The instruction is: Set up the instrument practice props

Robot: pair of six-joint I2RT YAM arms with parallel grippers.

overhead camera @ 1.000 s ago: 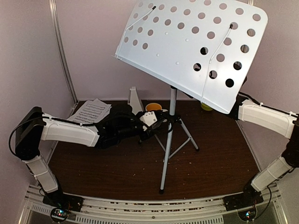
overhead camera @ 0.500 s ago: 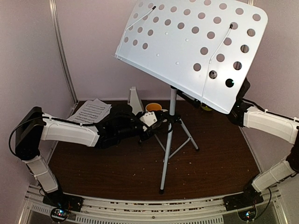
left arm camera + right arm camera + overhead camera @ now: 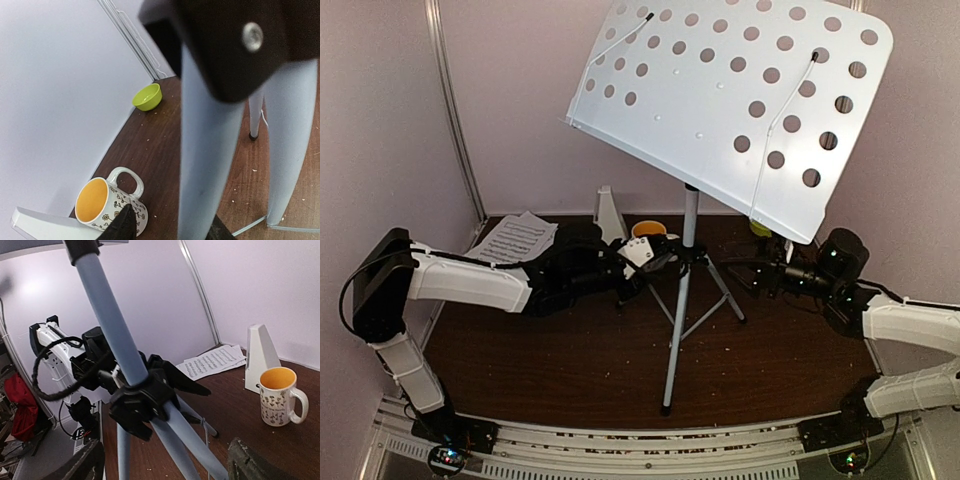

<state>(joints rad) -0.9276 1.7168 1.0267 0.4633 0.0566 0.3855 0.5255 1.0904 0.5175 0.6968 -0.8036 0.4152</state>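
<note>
The music stand has a pale perforated desk on a grey pole and folding tripod, and stands mid-table. My left gripper reaches to the tripod hub. In the left wrist view its jaws sit astride one grey leg, with a gap on the left side. My right gripper is open and empty, and points at the hub from the right. The two sheet-music pages lie at the back left. The white metronome stands by the back wall.
A patterned mug with an orange inside stands behind the tripod, close to my left fingers. A small green bowl sits at the back right. Walls close in the left, back and right sides. The desk overhangs the table's middle.
My right arm has dropped from the lower right edge of the desk, still well above the table, and now faces the tripod. The left arm and the stand have not moved.
</note>
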